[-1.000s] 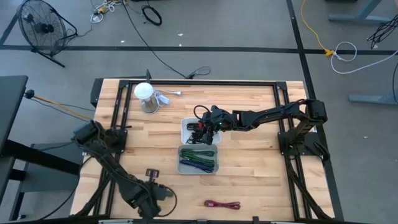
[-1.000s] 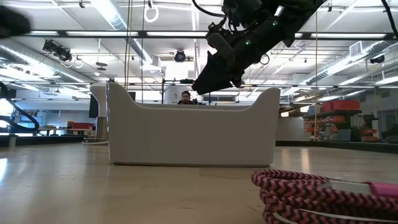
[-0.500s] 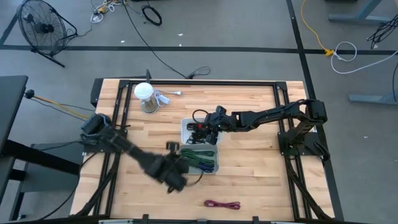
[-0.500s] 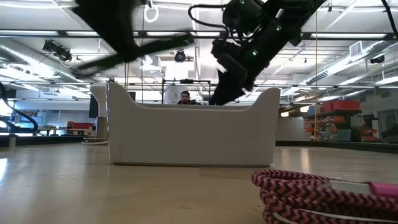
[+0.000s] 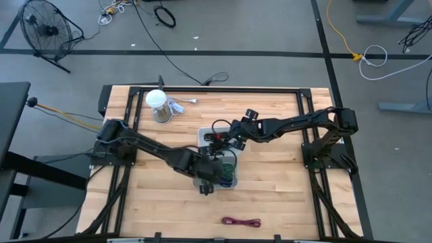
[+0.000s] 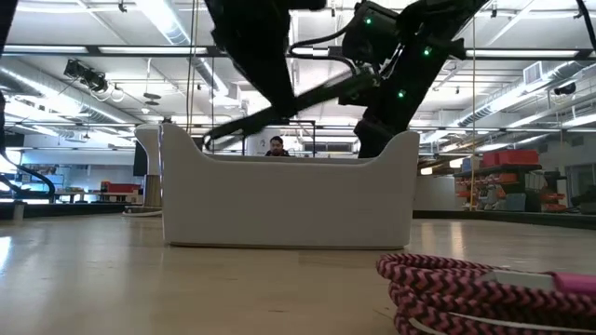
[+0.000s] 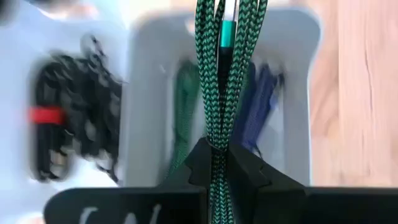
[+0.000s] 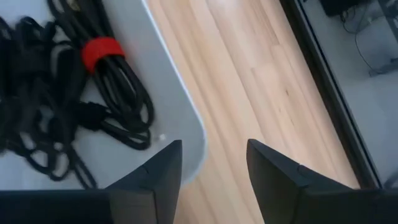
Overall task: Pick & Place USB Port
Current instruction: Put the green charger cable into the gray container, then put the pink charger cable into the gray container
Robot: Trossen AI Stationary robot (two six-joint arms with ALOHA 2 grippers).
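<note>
My left gripper (image 7: 217, 163) is shut on a bundle of green braided cable (image 7: 227, 74) with a teal plug (image 7: 228, 31). It hovers over the near white tray (image 7: 298, 93), which holds green and blue cables, as the high view shows (image 5: 208, 179). My right gripper (image 8: 211, 163) is open and empty. It sits above the right rim of the far white tray (image 8: 183, 124), where black cables with a red tie (image 8: 93, 93) lie; the high view shows it there too (image 5: 235, 133). A pink braided cable (image 5: 241, 221) lies coiled near the table's near edge. My left gripper pinches the green braided cable between its two fingers, several strands together, at a point along the bundle (image 7: 217, 146). The fingers come from above and lie along the strands. The bundle reaches past the fingertips over the tray; I cannot tell whether its far end touches the cables inside.
A white round-topped object with a silver piece beside it (image 5: 157, 102) stands at the far left of the table. Black frame rails (image 5: 216, 88) border the table. In the low view the tray wall (image 6: 289, 200) and pink cable (image 6: 466, 288) fill the front; a person (image 6: 277, 145) is far behind.
My left arm has swung fast from the table's near left edge toward the near tray, carrying the green cable, and now hangs over it. My right gripper has drawn back a little toward the table's right edge, from over the black cables to the far tray's rim.
</note>
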